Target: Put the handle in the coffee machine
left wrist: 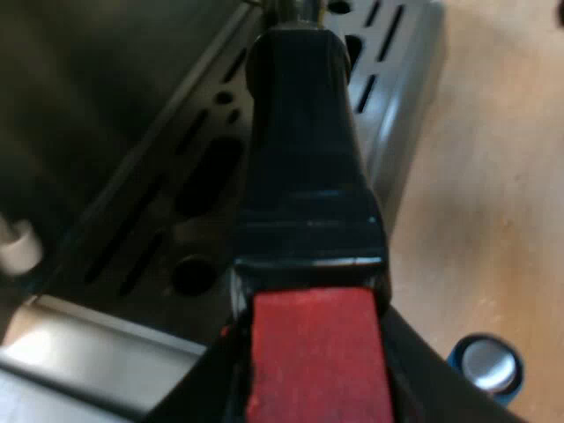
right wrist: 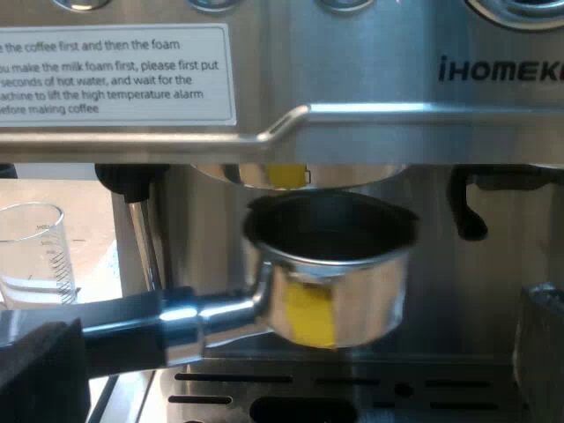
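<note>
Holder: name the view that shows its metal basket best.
The right wrist view: the holder shows side-on, its basket whole and open-topped just beneath the espresso machine's brew head. The left wrist view gives its dark handle and red end, lengthwise above the drip tray.

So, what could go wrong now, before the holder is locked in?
1. The holder hangs just under the brew head; if their yellow marks drift apart, its rim may jam on lifting.
2. The left tool grips the handle far out at the red end, so a twist might make it slip.
</note>
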